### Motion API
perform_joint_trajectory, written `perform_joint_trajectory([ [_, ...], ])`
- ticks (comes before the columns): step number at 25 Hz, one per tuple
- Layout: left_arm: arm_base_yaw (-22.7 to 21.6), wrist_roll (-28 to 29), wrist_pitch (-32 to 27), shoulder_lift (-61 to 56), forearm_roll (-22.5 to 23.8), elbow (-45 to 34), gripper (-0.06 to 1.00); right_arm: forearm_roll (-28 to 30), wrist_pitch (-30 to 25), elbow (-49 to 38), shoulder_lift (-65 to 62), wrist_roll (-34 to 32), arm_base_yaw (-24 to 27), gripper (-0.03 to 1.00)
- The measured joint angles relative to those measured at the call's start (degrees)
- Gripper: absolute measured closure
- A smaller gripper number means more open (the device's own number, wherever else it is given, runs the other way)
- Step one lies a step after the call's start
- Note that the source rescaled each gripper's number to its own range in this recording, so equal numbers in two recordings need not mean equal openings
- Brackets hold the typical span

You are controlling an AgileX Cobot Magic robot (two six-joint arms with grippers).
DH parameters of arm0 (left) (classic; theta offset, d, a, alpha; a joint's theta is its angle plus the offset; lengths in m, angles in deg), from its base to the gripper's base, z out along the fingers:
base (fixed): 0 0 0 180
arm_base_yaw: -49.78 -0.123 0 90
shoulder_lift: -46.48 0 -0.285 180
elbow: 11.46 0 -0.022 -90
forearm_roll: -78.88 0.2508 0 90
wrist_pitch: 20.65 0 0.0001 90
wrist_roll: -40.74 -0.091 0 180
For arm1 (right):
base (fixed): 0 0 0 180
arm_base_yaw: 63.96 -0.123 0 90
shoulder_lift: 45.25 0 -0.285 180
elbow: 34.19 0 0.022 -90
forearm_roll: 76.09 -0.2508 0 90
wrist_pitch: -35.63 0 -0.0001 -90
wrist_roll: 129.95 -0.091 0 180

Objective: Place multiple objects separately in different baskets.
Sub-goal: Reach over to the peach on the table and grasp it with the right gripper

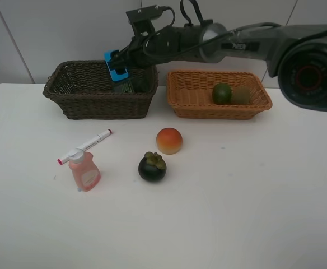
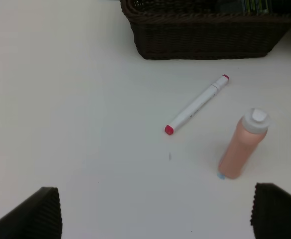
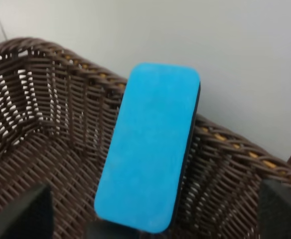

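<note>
My right gripper [image 1: 120, 60] reaches across over the back of the dark brown basket [image 1: 68, 95]. Its fingers [image 3: 23, 214] stand wide apart, and the blue flat block [image 3: 150, 144] stands between them without touching, inside the basket. A dark grey bottle [image 1: 127, 87] lies inside that basket. The light tan basket [image 1: 188, 98] holds the green fruit [image 1: 222, 93] and the brown kiwi [image 1: 241, 95]. The peach [image 1: 169, 140], the mangosteen [image 1: 152, 167], the pink bottle [image 1: 84, 171] and the marker [image 1: 86, 146] are on the table. My left gripper [image 2: 158, 219] is open above the table near the marker [image 2: 198, 104] and the bottle [image 2: 242, 147].
The white table [image 1: 253, 196] ends at a pale wall just behind both baskets. The right arm's black links and cables [image 1: 219, 39] span above the tan basket. The dark basket's front wall [image 2: 205, 35] shows in the left wrist view.
</note>
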Motion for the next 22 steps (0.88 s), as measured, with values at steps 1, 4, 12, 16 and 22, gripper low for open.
perform_joint_trajectory([
  [1,0.00,0.00,0.00,0.00,0.00,0.00,-0.05,0.00,-0.51,0.00,-0.23,0.00,0.00,-0.02],
  [4,0.00,0.00,0.00,0.00,0.00,0.00,-0.05,0.20,-3.16,0.00,-1.47,0.00,0.00,-0.02],
  [12,0.00,0.00,0.00,0.00,0.00,0.00,-0.05,5.14,-14.61,0.00,-7.52,0.11,0.08,-0.02],
  [16,0.00,0.00,0.00,0.00,0.00,0.00,-0.05,7.47,-22.68,0.00,-11.75,0.11,0.65,-0.02],
  [22,0.00,0.00,0.00,0.00,0.00,0.00,-0.05,8.11,-40.71,0.00,-17.34,0.11,2.27,-0.02],
])
